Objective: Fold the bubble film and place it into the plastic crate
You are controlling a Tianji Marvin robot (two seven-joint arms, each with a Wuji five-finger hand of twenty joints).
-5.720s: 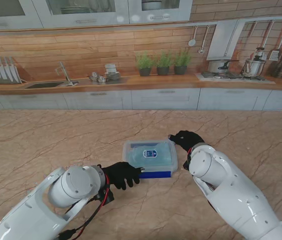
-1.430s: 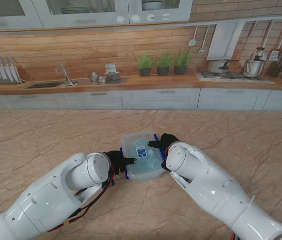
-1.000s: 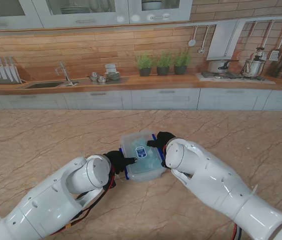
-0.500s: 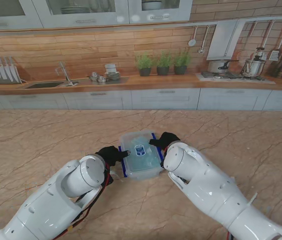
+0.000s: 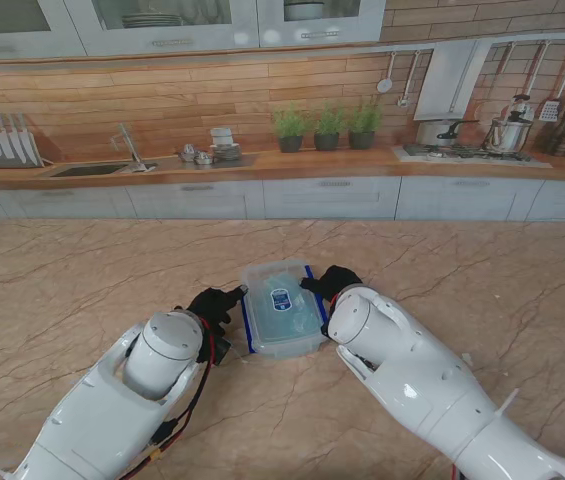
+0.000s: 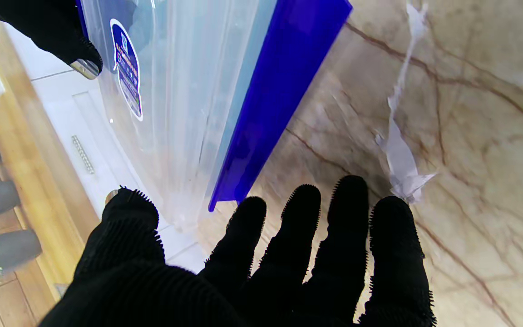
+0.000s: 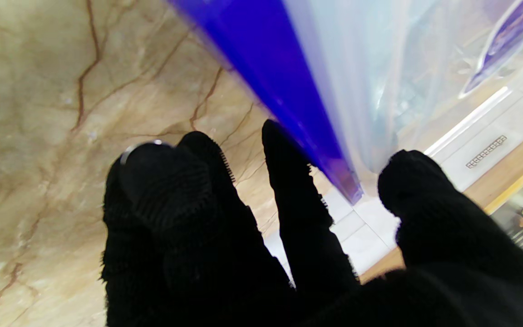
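The clear plastic crate (image 5: pixel 280 312) stands on the table with its lid on and a blue latch (image 6: pixel 270 100) on each long side. The bluish bubble film (image 5: pixel 292 322) shows through the lid, crumpled inside. My left hand (image 5: pixel 212 303) hovers just off the crate's left side, fingers (image 6: pixel 298 227) spread and touching nothing. At the crate's far right corner sits my right hand (image 5: pixel 330 284). Its index finger (image 7: pixel 288 154) lies along the blue latch (image 7: pixel 288 77), while the thumb stands apart across the corner.
A scrap of white film or tape (image 6: pixel 400 156) lies on the marble table (image 5: pixel 82 290) close to my left fingertips. A kitchen counter (image 5: pixel 262 165) with sink, plants and stove runs along the far wall.
The crate has been turned a quarter turn and shifted slightly left since the oldest frame. In the last half second my left hand came off its left side and drew back.
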